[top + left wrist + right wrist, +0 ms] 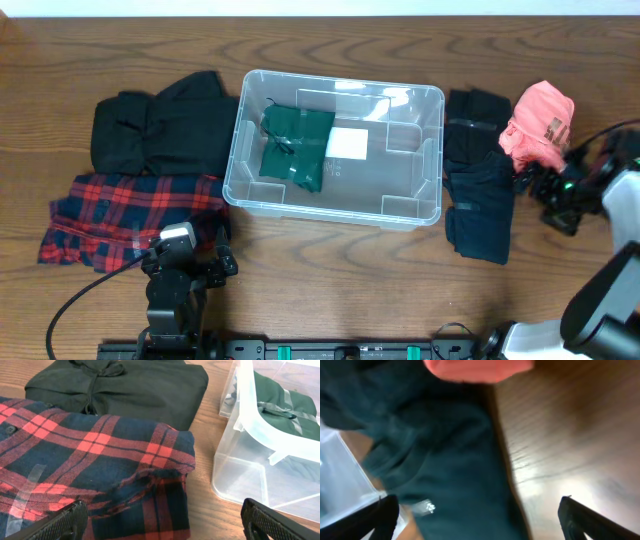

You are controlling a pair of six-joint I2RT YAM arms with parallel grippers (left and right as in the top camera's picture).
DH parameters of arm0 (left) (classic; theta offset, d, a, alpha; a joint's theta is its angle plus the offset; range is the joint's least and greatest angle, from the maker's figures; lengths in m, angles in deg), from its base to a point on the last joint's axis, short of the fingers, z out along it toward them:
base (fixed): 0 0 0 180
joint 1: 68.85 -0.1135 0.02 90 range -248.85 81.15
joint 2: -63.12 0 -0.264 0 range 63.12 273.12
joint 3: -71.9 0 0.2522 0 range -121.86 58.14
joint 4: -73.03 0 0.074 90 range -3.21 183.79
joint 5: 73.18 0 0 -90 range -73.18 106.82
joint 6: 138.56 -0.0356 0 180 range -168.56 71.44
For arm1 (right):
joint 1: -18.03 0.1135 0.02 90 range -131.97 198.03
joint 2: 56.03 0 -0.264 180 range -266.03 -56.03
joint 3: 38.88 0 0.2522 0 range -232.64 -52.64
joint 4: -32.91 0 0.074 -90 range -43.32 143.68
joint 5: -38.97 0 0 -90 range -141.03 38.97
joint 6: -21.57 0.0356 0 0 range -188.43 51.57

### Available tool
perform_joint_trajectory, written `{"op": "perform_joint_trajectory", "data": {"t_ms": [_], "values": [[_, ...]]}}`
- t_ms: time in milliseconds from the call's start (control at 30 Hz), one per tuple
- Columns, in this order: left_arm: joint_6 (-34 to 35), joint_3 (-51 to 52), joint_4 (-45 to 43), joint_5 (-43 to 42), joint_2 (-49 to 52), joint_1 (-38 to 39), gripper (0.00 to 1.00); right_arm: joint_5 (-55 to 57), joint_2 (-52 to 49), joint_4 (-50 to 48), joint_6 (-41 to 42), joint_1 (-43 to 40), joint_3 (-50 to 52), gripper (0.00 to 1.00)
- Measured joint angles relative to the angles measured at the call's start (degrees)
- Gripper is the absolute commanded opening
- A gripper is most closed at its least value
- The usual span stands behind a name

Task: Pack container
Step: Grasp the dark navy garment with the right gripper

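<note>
- Left gripper (160,527): fingers (55,522) spread wide apart, nothing between them; it hangs over the near edge of the plaid shirt.
- Right gripper (480,522): fingers (597,520) spread wide apart, holding nothing; it is low over the clothes at the right end of the table.
- Large clear, colourless plastic rectangular container (400,215): on the table, ahead and to the right of the left gripper, well to the left of the right gripper.
- Folded dark green garment (297,148): lying in the container's left half, next to a white rectangular label (347,145) on its base.
- Red and navy plaid shirt (100,460): folded, directly under and ahead of the left gripper, just beside the container's wall.
- Folded black garment (135,390): beyond the plaid shirt from the left gripper, touching its far edge.
- Dark navy garment (445,460): ahead of the right gripper, towards its left finger.
- Second black garment (475,125): lying against the navy one's far end.
- Coral-pink garment (538,125): bunched, just ahead of the right gripper.
- Brown wooden table (330,290): bears all of the above.
</note>
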Motion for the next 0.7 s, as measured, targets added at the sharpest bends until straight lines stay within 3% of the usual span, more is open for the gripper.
{"op": "perform_joint_trajectory", "data": {"t_ms": [233, 300, 400, 533, 700], "values": [[0.0, 0.0, 0.0, 0.0, 0.0, 0.0, 0.98, -5.8, 0.5, -17.2, 0.0, 0.0, 11.5, 0.82], [0.0, 0.0, 0.0, 0.0, 0.0, 0.0, 0.98, -7.9, 0.8, -21.2, 0.7, 0.0, 13.4, 0.70], [0.0, 0.0, 0.0, 0.0, 0.0, 0.0, 0.98, -9.6, 1.2, -24.8, 1.8, 0.7, 16.1, 0.44], [0.0, 0.0, 0.0, 0.0, 0.0, 0.0, 0.98, -10.2, 1.2, -24.0, 2.7, 1.9, 17.6, 0.18], [0.0, 0.0, 0.0, 0.0, 0.0, 0.0, 0.98, -9.4, 3.5, -14.9, 3.2, 2.0, 15.8, 0.03]]}}
